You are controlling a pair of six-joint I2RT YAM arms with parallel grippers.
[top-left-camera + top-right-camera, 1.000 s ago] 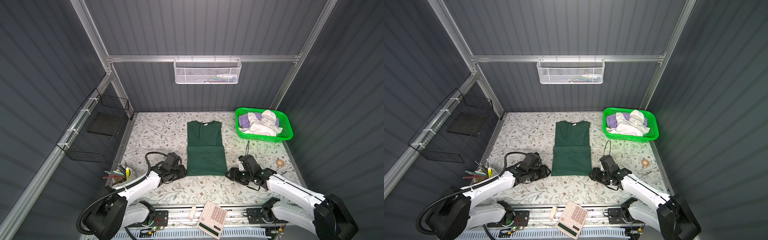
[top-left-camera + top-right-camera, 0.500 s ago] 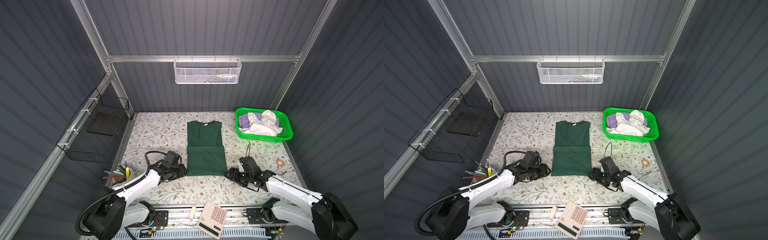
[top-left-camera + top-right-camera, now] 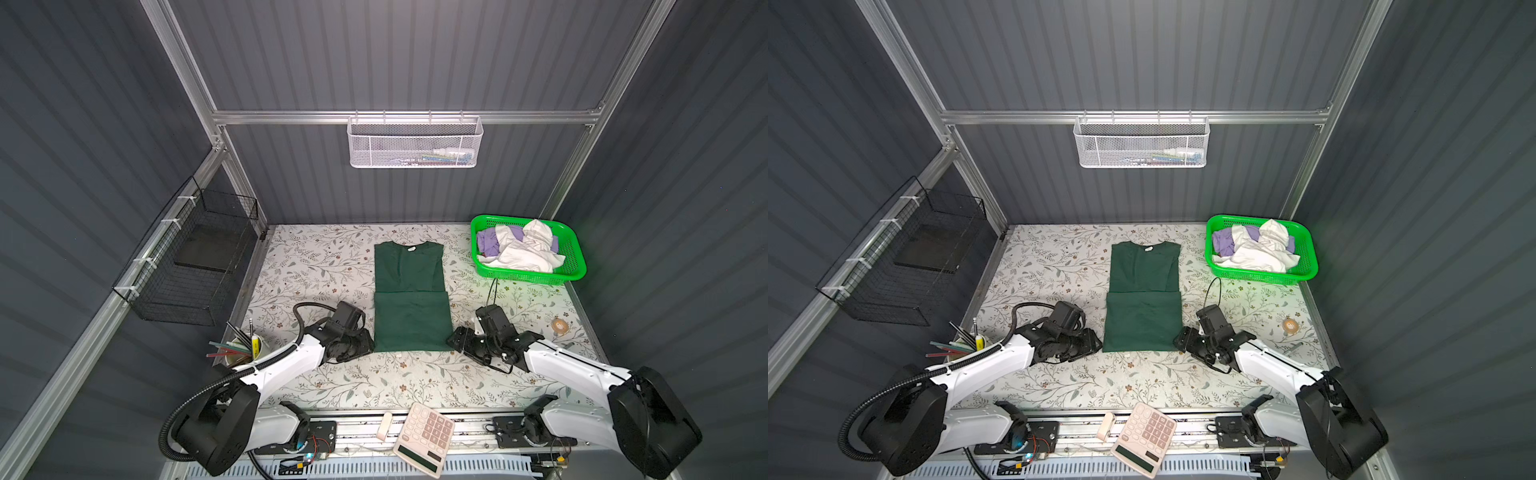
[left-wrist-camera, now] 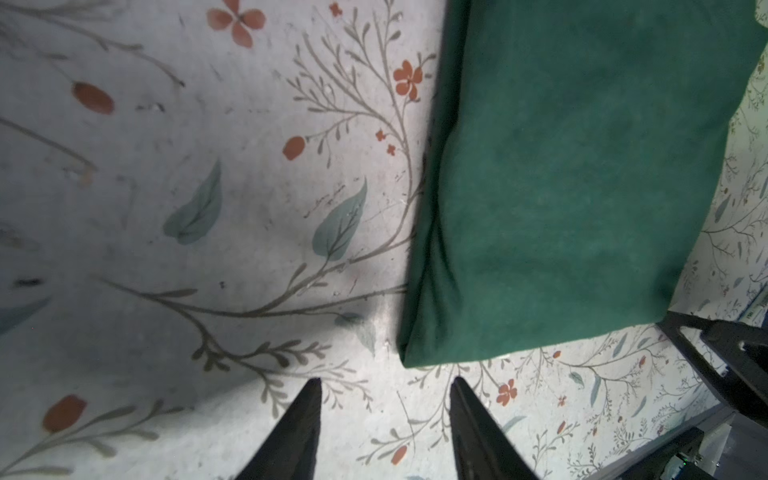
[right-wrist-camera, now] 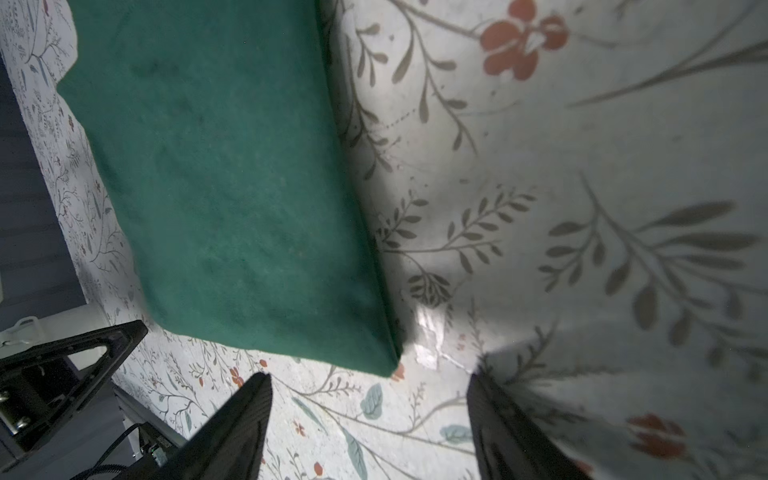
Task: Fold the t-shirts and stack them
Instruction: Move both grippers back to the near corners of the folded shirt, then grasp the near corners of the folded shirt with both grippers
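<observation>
In both top views the dark green t-shirt (image 3: 409, 299) is seen folded into a narrow strip at mid-bench (image 3: 316, 266), with a fold edge across its middle. The white and lavender t-shirts (image 3: 521, 249) are heaped in the green basket (image 3: 579, 266) at the far right corner. Only the wrist views show the tips. The left tool (image 4: 384, 384) is released, its jaws apart over bare bench, just short of the shirt's near left corner. The right tool (image 5: 370, 380) is likewise released, wider, just short of the near right corner. Open bench is seen on both sides of the shirt and before its near edge.
</observation>
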